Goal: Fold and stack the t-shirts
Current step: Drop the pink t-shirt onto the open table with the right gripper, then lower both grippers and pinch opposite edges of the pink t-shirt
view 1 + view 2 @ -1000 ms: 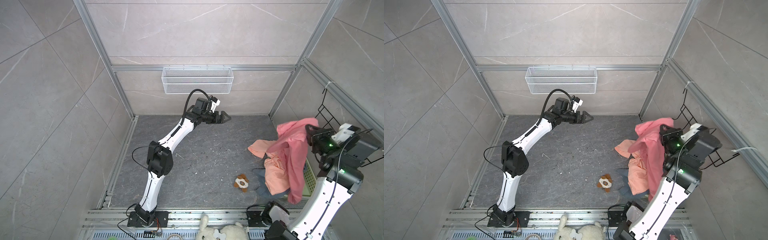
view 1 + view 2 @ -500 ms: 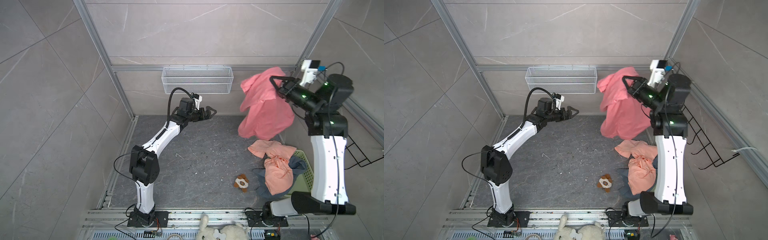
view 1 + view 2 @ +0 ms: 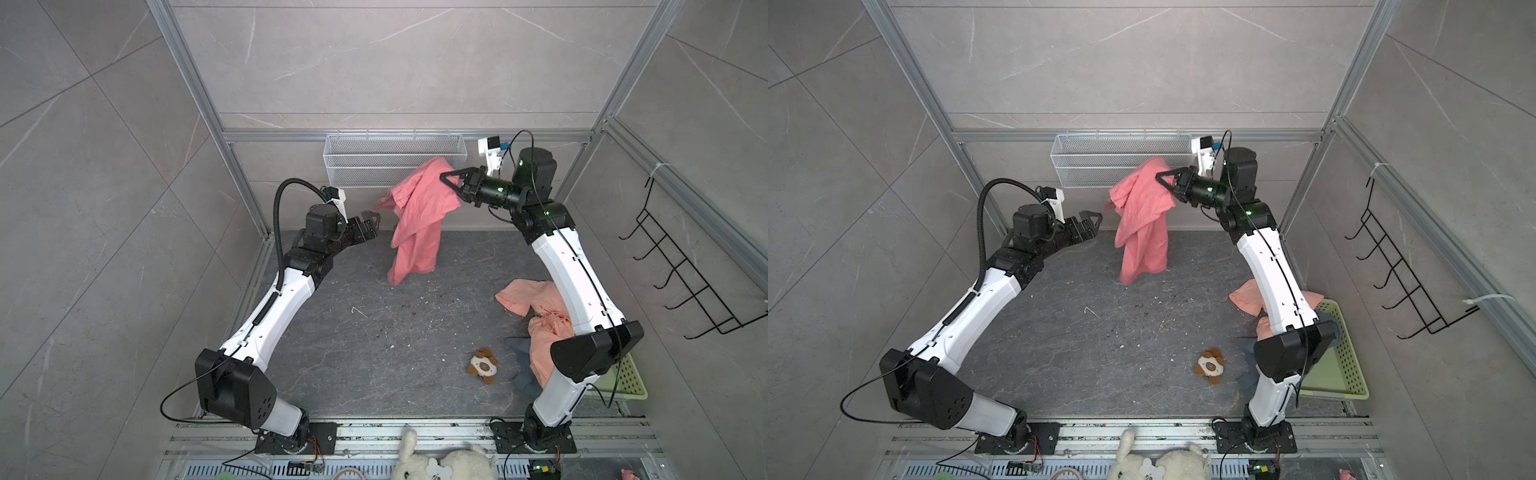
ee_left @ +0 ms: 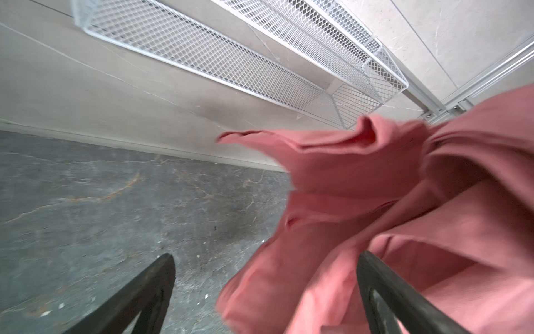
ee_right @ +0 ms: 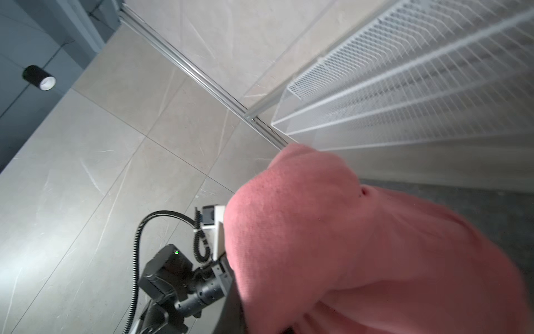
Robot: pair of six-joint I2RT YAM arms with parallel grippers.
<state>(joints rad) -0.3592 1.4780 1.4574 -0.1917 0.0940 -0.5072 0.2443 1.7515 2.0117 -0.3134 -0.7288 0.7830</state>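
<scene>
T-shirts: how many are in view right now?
3. A coral-red t-shirt hangs from the right claw; a peach t-shirt lies crumpled by the right arm; a blue-grey t-shirt peeks from under it. The pile may hide more.

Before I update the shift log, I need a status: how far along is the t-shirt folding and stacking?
Done: nothing is folded or stacked. In hand: the coral-red t-shirt hangs bunched from the right gripper; the left gripper is open beside it, empty. Remaining: the peach t-shirt and blue-grey t-shirt lie crumpled by the green basket; all three need folding.
</scene>
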